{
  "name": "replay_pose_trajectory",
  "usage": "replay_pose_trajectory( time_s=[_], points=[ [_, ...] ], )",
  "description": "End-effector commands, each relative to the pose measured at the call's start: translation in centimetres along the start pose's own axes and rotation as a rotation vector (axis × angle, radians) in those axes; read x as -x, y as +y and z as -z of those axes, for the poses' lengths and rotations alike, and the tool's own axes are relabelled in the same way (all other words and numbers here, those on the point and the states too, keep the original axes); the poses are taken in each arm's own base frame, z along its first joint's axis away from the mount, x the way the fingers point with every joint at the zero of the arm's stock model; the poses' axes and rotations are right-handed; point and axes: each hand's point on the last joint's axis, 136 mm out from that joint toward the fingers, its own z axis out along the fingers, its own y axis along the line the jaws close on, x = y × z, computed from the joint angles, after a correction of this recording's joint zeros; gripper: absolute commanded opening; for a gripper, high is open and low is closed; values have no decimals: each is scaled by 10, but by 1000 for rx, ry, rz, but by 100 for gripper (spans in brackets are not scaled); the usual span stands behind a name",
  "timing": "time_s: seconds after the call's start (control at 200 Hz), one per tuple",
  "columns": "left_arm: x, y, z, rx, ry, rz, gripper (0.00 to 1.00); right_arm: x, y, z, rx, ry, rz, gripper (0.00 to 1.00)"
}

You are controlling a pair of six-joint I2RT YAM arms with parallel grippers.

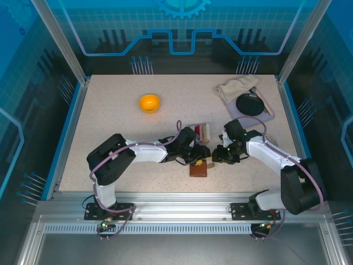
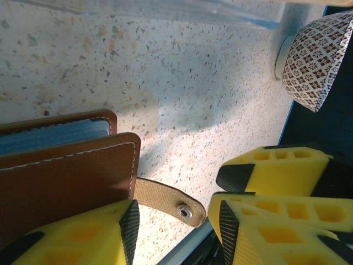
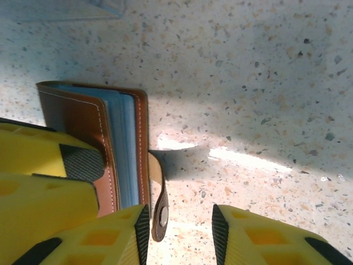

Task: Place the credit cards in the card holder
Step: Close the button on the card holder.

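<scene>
card holder: reddish-brown leather folding wallet [image 1: 198, 169], lower centre of top view, flat on speckled beige table [image 1: 110, 121].
left gripper [image 2: 176, 223]: jaws apart, tan snap tab [image 2: 168, 201] between them.
right gripper [image 3: 179, 226]: jaws apart, tab at one fingertip.

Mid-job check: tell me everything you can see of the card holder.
The card holder is a reddish-brown leather wallet with pale stitching, resting on the speckled table near its front middle, under the left gripper's fingers and left of the right gripper. It is folded but slightly ajar, grey-blue pockets showing between the covers. Its tan snap tab lies unfastened. A left gripper finger seems to rest on one cover.
</scene>
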Motion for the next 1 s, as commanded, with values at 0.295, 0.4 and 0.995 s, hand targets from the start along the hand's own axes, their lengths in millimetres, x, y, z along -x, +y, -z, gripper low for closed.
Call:
replay_pose_trajectory(
  time_s=[0.295, 0.4, 0.995],
  points=[
    [-1, -4, 6, 1, -17, -14, 44, -11, 18, -14, 82, 76, 36, 29],
    [-1, -5, 6, -2, -19, -15, 43, -12, 16, -16, 68, 82, 33, 20],
    [0, -12, 21, 9, -53, -60, 44, -22, 11, -11, 54, 95, 46, 17]
  ],
)
